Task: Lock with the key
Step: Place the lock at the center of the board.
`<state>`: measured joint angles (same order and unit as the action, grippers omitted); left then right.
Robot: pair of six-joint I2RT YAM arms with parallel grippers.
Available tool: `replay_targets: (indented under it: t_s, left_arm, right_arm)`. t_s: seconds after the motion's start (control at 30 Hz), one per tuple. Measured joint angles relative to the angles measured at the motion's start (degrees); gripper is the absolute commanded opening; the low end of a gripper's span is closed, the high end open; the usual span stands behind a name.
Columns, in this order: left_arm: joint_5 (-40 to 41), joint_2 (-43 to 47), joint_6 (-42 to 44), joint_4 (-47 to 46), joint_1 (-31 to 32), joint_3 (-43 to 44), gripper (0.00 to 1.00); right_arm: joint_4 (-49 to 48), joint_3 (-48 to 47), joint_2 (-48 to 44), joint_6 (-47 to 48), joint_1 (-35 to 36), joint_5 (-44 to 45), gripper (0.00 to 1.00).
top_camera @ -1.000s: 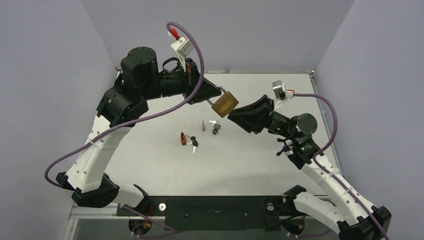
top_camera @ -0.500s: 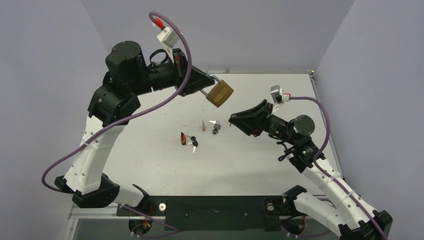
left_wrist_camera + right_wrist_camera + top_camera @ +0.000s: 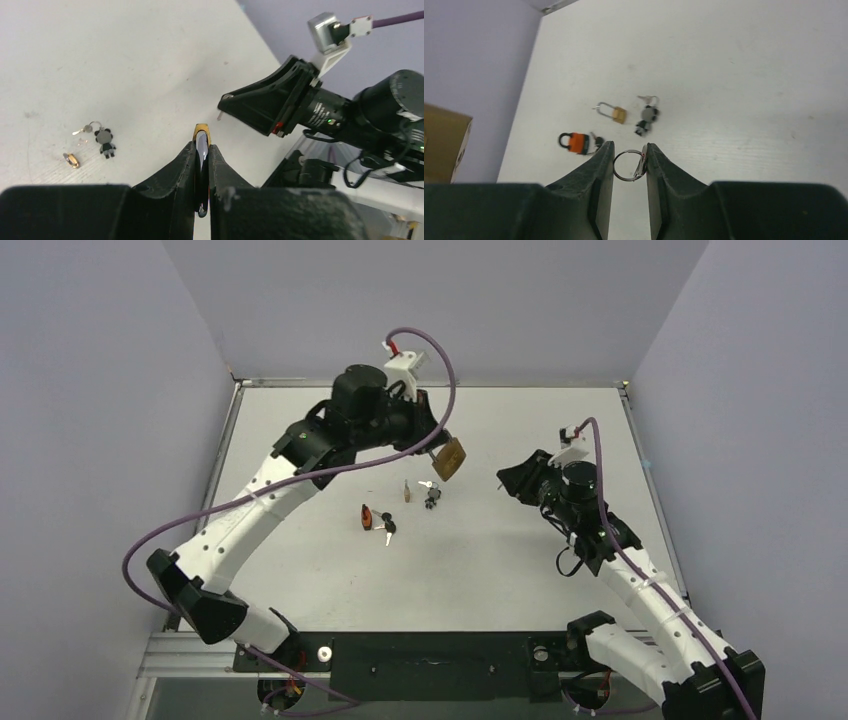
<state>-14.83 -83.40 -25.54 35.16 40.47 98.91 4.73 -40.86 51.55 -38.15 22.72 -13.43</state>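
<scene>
My left gripper (image 3: 438, 444) is shut on the silver shackle of the brass lock (image 3: 450, 458) and holds it in the air above the table's middle. In the left wrist view the gripper (image 3: 201, 148) shows the lock (image 3: 202, 129) edge-on between its shut fingers. My right gripper (image 3: 505, 478) is to the right of the lock, apart from it. In the right wrist view that gripper (image 3: 629, 146) is clamped on a key ring with a key (image 3: 641, 166) against its right finger. The key's tip (image 3: 220, 114) points down toward the table.
On the table lie an orange padlock (image 3: 367, 517) with keys beside it, a tiny brass padlock (image 3: 406, 491) and a key with a dark bear charm (image 3: 431, 496). They also show in the right wrist view, the orange padlock (image 3: 576, 142) leftmost. Purple walls close in the table.
My left arm has swung down with the lock. My right gripper, close to the lock a second ago, has drawn back to the right with the key.
</scene>
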Motion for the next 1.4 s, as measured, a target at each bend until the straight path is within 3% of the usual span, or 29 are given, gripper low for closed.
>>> replay_targets:
  t_s: [0.3, 0.67, 0.97, 1.4]
  left_arm:
    - [17.42, -13.88, -0.74, -7.37, 8.87, -6.54, 0.0]
    - [28.0, -31.23, -1.68, -13.81, 11.28, -7.39, 0.0]
    - [33.2, -34.62, -2.69, -20.15, 13.97, -7.78, 0.0]
    - [34.29, -34.6, -2.69, -24.94, 14.29, -9.09, 0.5]
  right_arm:
    - [5.05, 4.66, 8.09, -4.83, -7.8, 8.15, 0.0]
    - [-1.9, 8.07, 18.34, -6.73, -9.99, 8.55, 0.0]
    - [-7.45, 8.11, 23.37, -7.61, -10.45, 8.07, 0.0]
    - [-11.72, 9.07, 26.49, -8.48, -10.71, 6.49, 0.0]
